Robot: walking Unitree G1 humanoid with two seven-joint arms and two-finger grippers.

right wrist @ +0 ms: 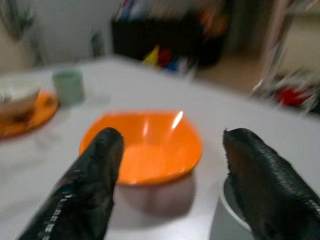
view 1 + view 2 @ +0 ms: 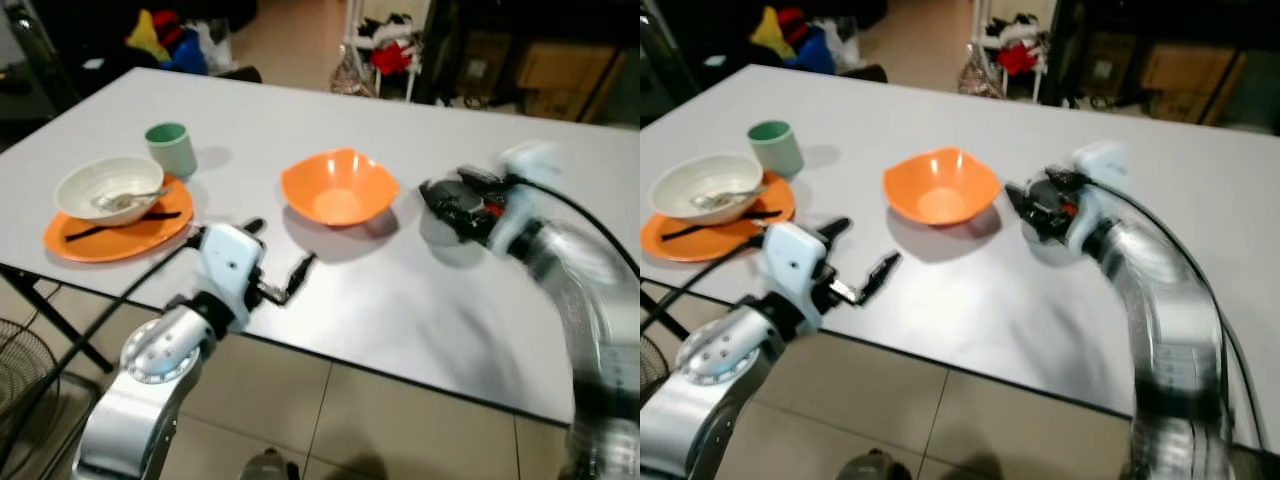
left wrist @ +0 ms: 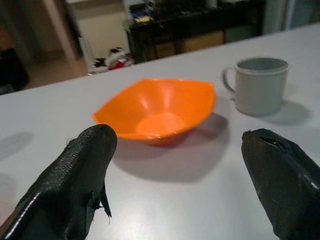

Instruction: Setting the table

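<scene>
The right gripper [image 2: 1035, 205] hovers over the white table [image 2: 420, 300] at about three o'clock from the orange bowl [image 2: 338, 187], its black fingers spread apart and blurred. A grey mug [image 3: 259, 84] stands upright just under and beside one finger, its handle turned toward the bowl. The left gripper [image 2: 280, 262], also spread wide, sits at the near table edge at about seven o'clock from the bowl, fingers aimed toward it.

The bowl is smooth, glossy plastic with a wavy, roughly four-cornered rim, mouth up, near the table's middle. Well apart at nine o'clock lie a flat orange plate [image 2: 118, 236] with a white bowl [image 2: 110, 187] holding a metal spoon [image 2: 128, 199], dark chopsticks [image 2: 122, 224] across the plate, and a green cup [image 2: 171, 148] just behind.
</scene>
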